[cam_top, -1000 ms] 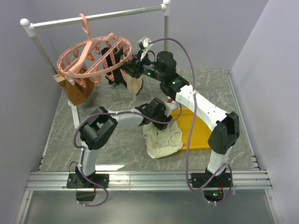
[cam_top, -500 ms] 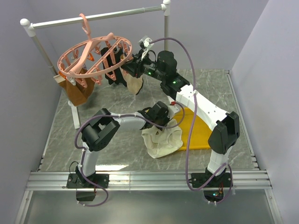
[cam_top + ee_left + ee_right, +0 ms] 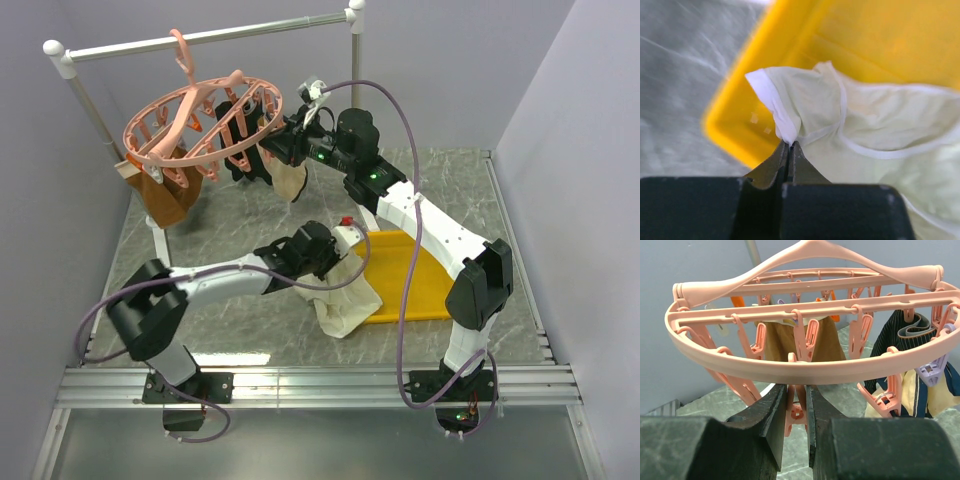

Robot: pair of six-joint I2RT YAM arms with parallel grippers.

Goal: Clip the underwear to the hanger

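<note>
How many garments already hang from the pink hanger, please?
3 on the hanger: brown garment leftmost, black garment in the middle, beige garment rightmost; more may be hidden.

A robotics lab test cell: a marble-patterned worktop (image 3: 250, 215) boxed in by plain lavender walls (image 3: 450, 60), with two robot arms (image 3: 430, 225) trailing purple cables (image 3: 405, 300), bolted to aluminium rails (image 3: 320, 385) along its near edge. The laundry looks staged as props: a white-and-grey metal rail (image 3: 260, 27) carrying a pink clip hanger (image 3: 755, 365), and a yellow tray (image 3: 425, 285)
</note>
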